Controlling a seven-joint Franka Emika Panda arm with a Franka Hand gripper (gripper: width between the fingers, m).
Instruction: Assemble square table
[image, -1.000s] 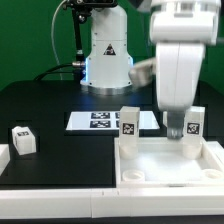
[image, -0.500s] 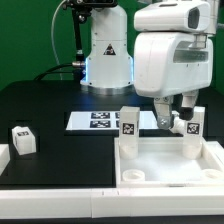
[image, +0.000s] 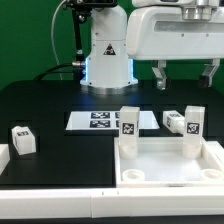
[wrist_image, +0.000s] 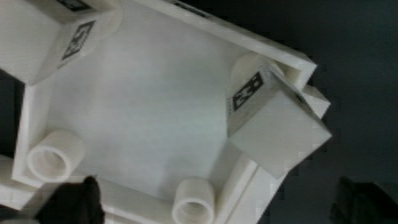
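The black surface (image: 50, 105) is carrying everything. The white arm (image: 105, 50) is standing at the back of it, and its wide white wrist is filling the upper part of the exterior view's right.

The claw (image: 186, 85) is hanging in the air above the back edge of the slab (image: 170, 165). Its two fingers (image: 160, 75) are spread wide apart and are holding nothing and touching nothing.

The slab, the big part of the square table, is lying flat at the front of the surface, toward the exterior view's right, with its raised rim facing up. In the wrist view the slab (wrist_image: 143, 110) is showing two round sockets (wrist_image: 50, 155) along one edge.

The marker board (image: 100, 121) is lying flat behind the slab, near the middle of the surface.

Two tagged legs are standing upright at the back corners of the slab: the left upright leg (image: 128, 122) and the right upright leg (image: 195, 122). A third leg (image: 174, 121) is sitting on the surface behind the slab, just beside the right upright leg. A fourth leg (image: 22, 138) is resting well apart, at the exterior view's left. A plain white block (image: 3, 160) is showing partly at that same edge.
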